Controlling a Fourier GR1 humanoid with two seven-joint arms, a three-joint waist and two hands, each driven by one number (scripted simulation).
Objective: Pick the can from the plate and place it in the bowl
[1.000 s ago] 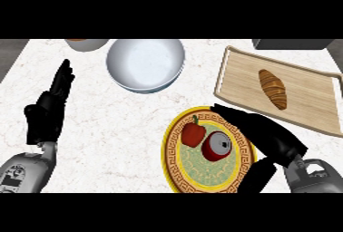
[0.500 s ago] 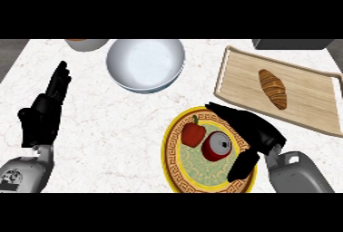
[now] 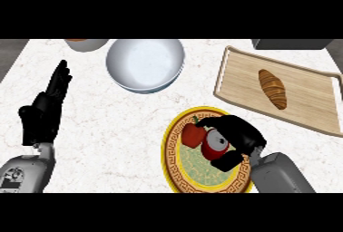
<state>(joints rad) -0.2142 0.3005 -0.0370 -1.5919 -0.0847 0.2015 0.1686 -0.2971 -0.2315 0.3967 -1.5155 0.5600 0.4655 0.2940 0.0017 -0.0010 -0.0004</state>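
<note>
A red can (image 3: pixel 213 144) with a silver top stands upright on the yellow patterned plate (image 3: pixel 188 174) at lower middle. My right hand (image 3: pixel 239 136) is over the plate with fingers and thumb curled round the can, hiding its right side. The empty white bowl (image 3: pixel 145 64) sits at the top, well away from the can. My left hand (image 3: pixel 44 108) rests open at the left edge, fingers pointing up.
A wooden tray (image 3: pixel 301 90) holding a croissant (image 3: pixel 272 88) lies at the right. Part of a second bowl (image 3: pixel 87 43) shows at the top left. A dark object (image 3: pixel 289 43) sits at the top right corner.
My right hand slid left across the plate and curled its fingers round the can. The left hand and the can stayed where they were.
</note>
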